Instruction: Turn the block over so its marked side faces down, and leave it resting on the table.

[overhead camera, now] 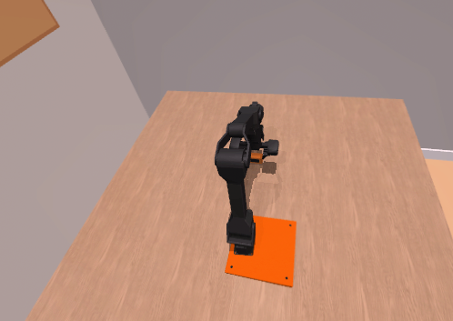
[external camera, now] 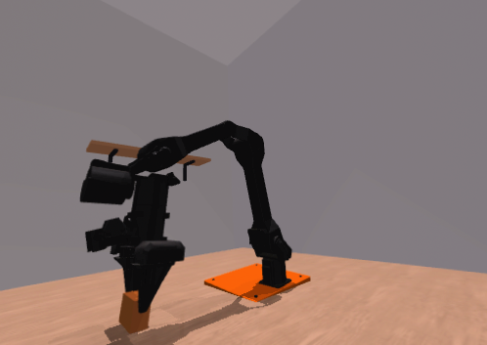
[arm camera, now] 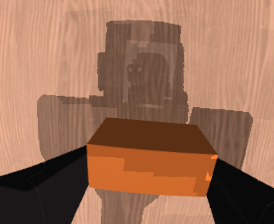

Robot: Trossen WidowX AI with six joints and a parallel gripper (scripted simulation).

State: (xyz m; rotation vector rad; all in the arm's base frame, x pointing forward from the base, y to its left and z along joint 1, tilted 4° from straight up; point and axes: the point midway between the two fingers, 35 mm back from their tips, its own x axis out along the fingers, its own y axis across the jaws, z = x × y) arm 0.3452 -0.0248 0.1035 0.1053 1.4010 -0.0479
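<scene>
Partly open, jaws point(external camera: 138, 302) grip orange block point(overhead camera: 256, 157) point(external camera: 133, 314) point(arm camera: 150, 169).

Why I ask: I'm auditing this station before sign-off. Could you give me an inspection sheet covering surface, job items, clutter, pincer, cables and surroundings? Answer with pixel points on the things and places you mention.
Surface: wood-grained table point(overhead camera: 341, 199) point(external camera: 391, 312) point(arm camera: 18, 60); shadows fall on it.
Job items: one orange block point(overhead camera: 257, 155) point(external camera: 132, 318) point(arm camera: 150, 167); which side is marked, cannot tell.
Clutter: nothing seen.
Pincer: the pincer point(overhead camera: 257, 153) point(external camera: 136, 302) point(arm camera: 149, 157) points down, its fingers closed on the block from two opposite sides.
Cables: nothing seen.
Surroundings: orange base plate point(overhead camera: 282, 272) point(external camera: 220, 280) under the arm; grey walls point(overhead camera: 296, 35) point(external camera: 367, 126); wooden shelf point(external camera: 198, 161) on brackets.
</scene>
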